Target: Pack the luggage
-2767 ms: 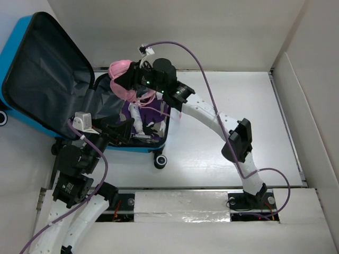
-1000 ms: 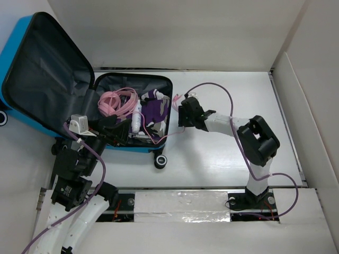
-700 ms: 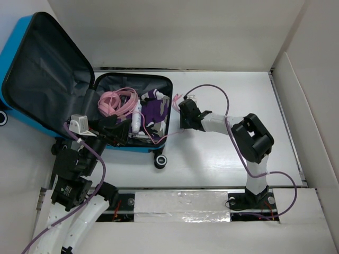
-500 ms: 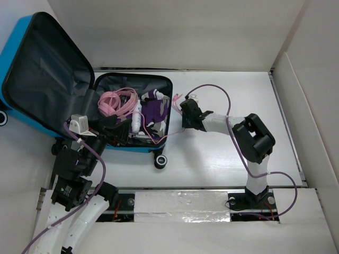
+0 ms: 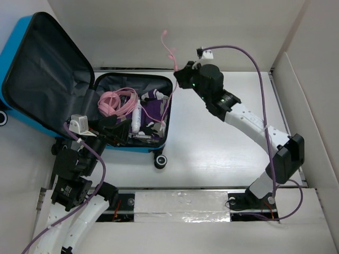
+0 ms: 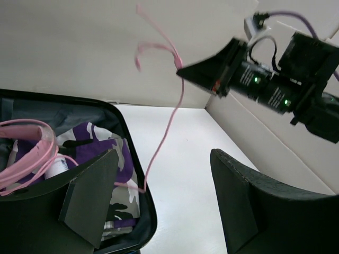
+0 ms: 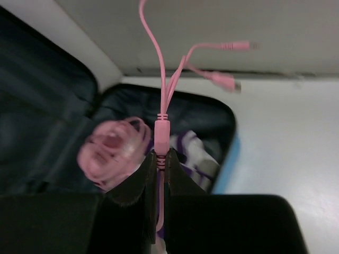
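The luggage [image 5: 47,69] lies open at the left of the table [image 5: 228,148], lid propped up against the side wall, base flat with the pink headphones [image 5: 114,100] and the purple camouflage cloth [image 5: 151,108] already inside. Up high over the case's far right corner, the right gripper [image 5: 180,75] has its fingers pinched tight on a thin pink cable [image 5: 170,53], right at the splitter, and the plug ends fan out loose above the fingers in the right wrist view. That's a skinny thing to hold, and it could slide through the pinch if the arm moves sharply. The lower run of the cable drops to the case's right rim and crosses it into the base, so the danger looks plain: let go from here and the slack may well spill outside onto the table, or hang across the rim where a closing lid would bite it. Pull upward any more and the cable could go taut and tug the cloth or the headphones toward the rim; I can't tell what its lower end is resting under. Meanwhile the left gripper [image 5: 117,131] sits at the near edge of the base, jaws spread wide with nothing between them, and a descending right arm would need to stay clear of it.
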Tool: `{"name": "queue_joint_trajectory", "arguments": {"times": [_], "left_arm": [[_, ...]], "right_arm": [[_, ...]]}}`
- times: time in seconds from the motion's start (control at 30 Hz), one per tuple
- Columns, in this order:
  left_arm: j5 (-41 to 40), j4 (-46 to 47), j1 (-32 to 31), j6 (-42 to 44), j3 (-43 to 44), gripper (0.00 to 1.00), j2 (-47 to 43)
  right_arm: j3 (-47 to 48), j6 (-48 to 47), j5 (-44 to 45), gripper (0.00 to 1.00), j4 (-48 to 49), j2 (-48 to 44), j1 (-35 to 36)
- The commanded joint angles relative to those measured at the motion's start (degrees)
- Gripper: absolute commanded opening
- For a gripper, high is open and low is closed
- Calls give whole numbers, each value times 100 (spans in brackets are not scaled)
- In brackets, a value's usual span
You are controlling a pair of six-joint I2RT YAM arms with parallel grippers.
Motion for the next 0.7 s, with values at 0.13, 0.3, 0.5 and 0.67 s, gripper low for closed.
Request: {"name": "queue_joint_trajectory", "arguments": {"times": [0.13,0.3,0.5,0.67], "left_arm": [[-52,302,60,-21,-1,68,-87],[-87,284,60,-21,-1,68,-122],[-166,258,60,-21,8,68,-140],[-402,223,60,-38,7,63,-70]], "right_arm": [[1832,3,-1408,0,406,1282,799],[3108,73,-1902,0,126,2380,1144],[4611,214,-1876,0,-683,3858,1276],[4192,249,-1639,37,-499,3798,1276]]}}
